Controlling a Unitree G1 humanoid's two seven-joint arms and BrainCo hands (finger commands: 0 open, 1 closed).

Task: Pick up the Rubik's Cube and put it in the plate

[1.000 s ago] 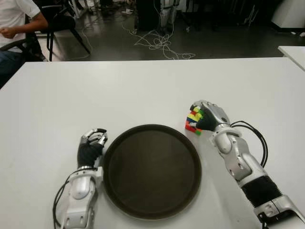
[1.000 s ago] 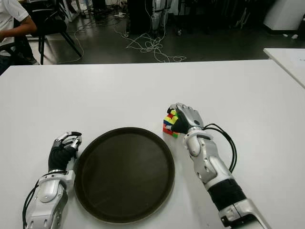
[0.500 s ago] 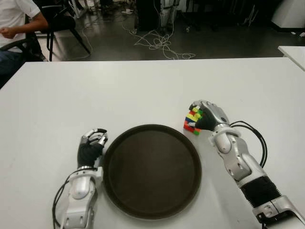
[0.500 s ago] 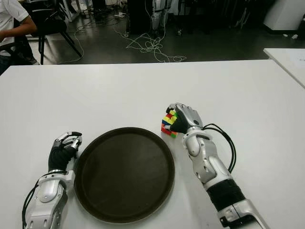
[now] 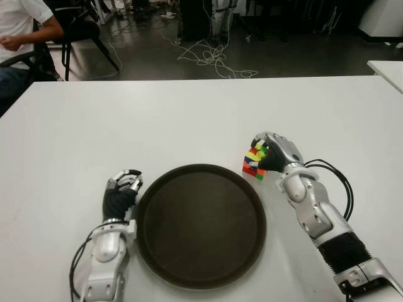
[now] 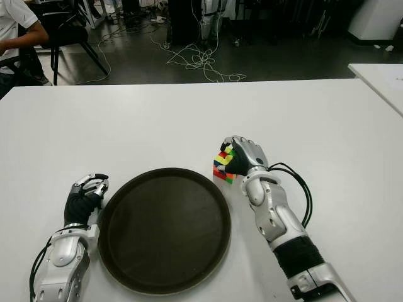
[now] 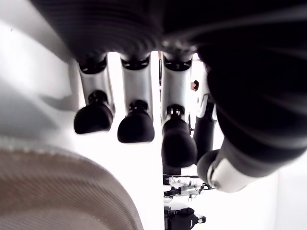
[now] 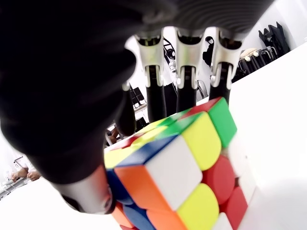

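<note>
Starting at the left, the left robot hand shows just beside the plate's left rim with its fingers curled and nothing between them; it has no part in the grasp and seems kept clear so the plate stays open. The plate, wide, dark and round, sits on the white desk between the two arms, with nothing in it, so the drop is not yet done. Just past its upper right rim is the cube, gripped by the right robot hand: in the right wrist view the fingers come over the far face while the thumb presses the near side, a grasp from the side that would let it be carried the short way left over the rim. Whether the cube has left the desk is hard to judge; its underside is cut off in the wrist view, and from the head it looks at most barely raised. The hand covers much of the cube's right side.
</note>
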